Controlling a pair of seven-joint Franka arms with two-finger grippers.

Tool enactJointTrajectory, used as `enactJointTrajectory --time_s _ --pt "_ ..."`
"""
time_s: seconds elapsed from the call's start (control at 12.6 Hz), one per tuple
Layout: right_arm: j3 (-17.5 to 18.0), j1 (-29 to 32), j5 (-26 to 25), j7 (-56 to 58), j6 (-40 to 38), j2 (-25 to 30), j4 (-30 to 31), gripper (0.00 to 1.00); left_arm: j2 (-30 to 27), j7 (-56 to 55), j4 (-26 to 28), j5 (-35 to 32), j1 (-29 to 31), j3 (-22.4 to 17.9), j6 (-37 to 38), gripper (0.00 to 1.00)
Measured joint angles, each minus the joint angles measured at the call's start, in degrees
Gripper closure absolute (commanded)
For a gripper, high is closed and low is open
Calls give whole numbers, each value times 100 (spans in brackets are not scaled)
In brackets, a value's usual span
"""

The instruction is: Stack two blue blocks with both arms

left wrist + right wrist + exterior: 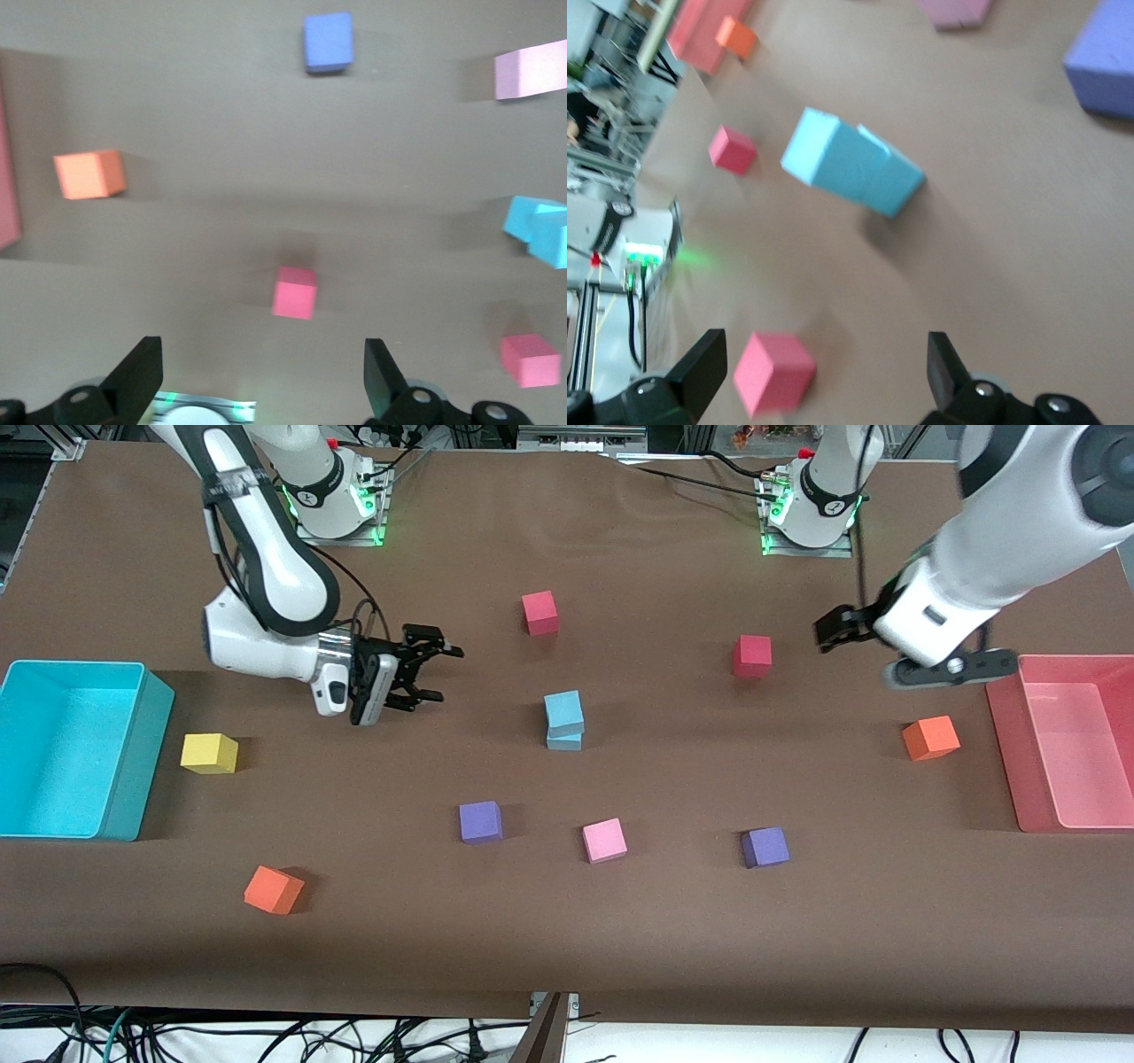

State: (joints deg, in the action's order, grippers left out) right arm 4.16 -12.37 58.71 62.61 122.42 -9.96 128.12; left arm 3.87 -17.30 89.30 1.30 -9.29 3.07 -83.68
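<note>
The two blue blocks stand stacked in the middle of the table, the upper one (563, 710) sitting slightly askew on the lower one (564, 741). The stack also shows in the left wrist view (539, 228) and in the right wrist view (850, 164). My right gripper (430, 666) is open and empty, over the table between the stack and the right arm's end, apart from the stack. My left gripper (834, 634) is open and empty, over the table toward the left arm's end, beside a red cube (752, 655). Both also show in their wrist views, the left gripper (263, 376) and the right gripper (824, 376).
A cyan bin (133, 762) stands at the right arm's end and a pink bin (1005, 735) at the left arm's end. Scattered cubes: two red (539, 612), yellow (209, 753), two orange (273, 889) (930, 738), two purple (480, 821) (765, 847), pink (604, 840).
</note>
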Motion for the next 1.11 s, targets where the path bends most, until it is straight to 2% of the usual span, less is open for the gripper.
enactJointTrajectory --time_s 0.16,0.32,0.48,0.71,0.87,1.11 --pt "-26 214 -1362 -987 -280 336 -10 0 -120 376 101 -27 165 -94 14 0" --pt "-235 279 -2630 -1744 -514 537 -131 0 -116 456 179 -27 220 -96 12 0" --pt "-471 354 -3628 -2429 -946 577 -482 0 -116 459 227 -27 219 -66 10 0" --pt "-750 440 -5058 -3175 -1461 591 -1328 0 -119 461 233 -27 219 -64 10 0" --pt "-881 556 -5721 -3293 -1717 594 -1863 0 -121 461 241 -27 219 -65 10 0" --pt "-1018 619 -5828 -3978 -2132 596 -2400 0 -133 461 246 -28 219 -66 10 0"
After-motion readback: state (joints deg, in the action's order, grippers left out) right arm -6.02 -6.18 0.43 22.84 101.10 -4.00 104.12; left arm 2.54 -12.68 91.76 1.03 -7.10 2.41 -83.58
